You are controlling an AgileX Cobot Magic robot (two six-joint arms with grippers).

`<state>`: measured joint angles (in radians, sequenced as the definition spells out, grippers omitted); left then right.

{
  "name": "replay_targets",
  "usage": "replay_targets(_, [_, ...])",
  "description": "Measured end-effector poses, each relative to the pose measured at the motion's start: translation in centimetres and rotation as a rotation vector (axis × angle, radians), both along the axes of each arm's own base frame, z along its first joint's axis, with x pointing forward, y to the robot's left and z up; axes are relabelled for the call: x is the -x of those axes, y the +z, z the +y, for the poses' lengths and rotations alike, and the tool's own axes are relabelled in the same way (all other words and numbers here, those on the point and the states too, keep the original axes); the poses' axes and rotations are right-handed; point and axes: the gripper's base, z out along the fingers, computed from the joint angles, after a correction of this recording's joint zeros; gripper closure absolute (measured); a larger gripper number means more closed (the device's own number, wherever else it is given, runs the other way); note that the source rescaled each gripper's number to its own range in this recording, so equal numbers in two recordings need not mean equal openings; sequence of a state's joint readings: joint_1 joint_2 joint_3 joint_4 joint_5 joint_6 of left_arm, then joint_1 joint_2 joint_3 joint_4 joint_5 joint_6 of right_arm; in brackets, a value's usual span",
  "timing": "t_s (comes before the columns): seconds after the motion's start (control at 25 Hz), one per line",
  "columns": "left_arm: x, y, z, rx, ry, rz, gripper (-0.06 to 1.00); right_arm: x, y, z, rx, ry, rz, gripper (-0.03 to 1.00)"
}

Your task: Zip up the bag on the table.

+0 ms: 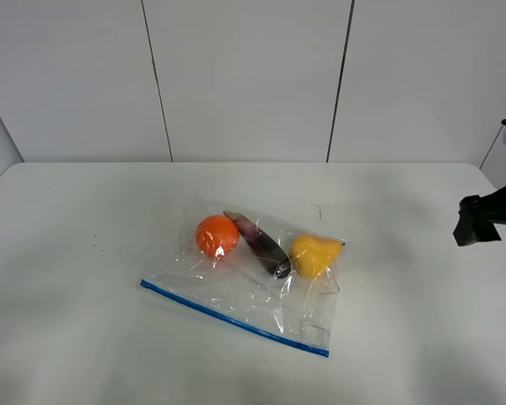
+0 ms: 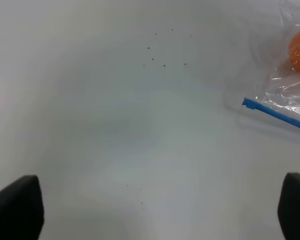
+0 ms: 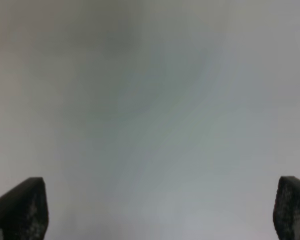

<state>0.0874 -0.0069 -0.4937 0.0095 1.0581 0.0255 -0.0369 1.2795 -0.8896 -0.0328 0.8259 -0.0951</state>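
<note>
The bag (image 1: pixel 253 274) lies flat mid-table (image 1: pixel 76 278), its blue zipper strip (image 1: pixel 234 317) along the near edge, with bare white surface all around. The left gripper (image 2: pixel 160 210) hangs wide open over bare table beside the strip's corner; the right gripper (image 3: pixel 160 210), equally spread, sees only blurred white, its arm (image 1: pixel 489 215) cut off at the table's right edge, well apart from the bag

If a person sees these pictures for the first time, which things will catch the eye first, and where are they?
The bag lies flat near the middle of the table, with a blue zipper strip along its near edge. Inside it sit an orange fruit, a dark purple vegetable and a yellow one, in a row from left to right. A dark arm part juts in at the right edge, away from the bag.
</note>
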Motion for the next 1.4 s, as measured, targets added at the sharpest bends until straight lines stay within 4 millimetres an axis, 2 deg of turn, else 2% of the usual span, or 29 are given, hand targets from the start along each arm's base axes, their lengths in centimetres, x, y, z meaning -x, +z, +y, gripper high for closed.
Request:
replay_targets(0.48, [0.0,0.0,0.0,0.001,0.001,0.0,-0.03,9.2,2.0,0.7,-0.05,-0.013,-0.163,-0.03])
replay_targets(0.64, [0.0,0.0,0.0,0.001,0.001,0.0,-0.03,11.7,1.8,0.9,-0.056,-0.012,-0.215,-0.03])
replay_targets(0.96, [0.0,0.0,0.0,0.002,0.001,0.0,-0.03,15.6,0.2,1.6,-0.129,0.003,-0.221,-0.03])
replay_targets(1.4, [0.0,0.0,0.0,0.003,0.002,0.0,-0.03,18.9,1.2,1.7,-0.101,0.021,-0.414,-0.03])
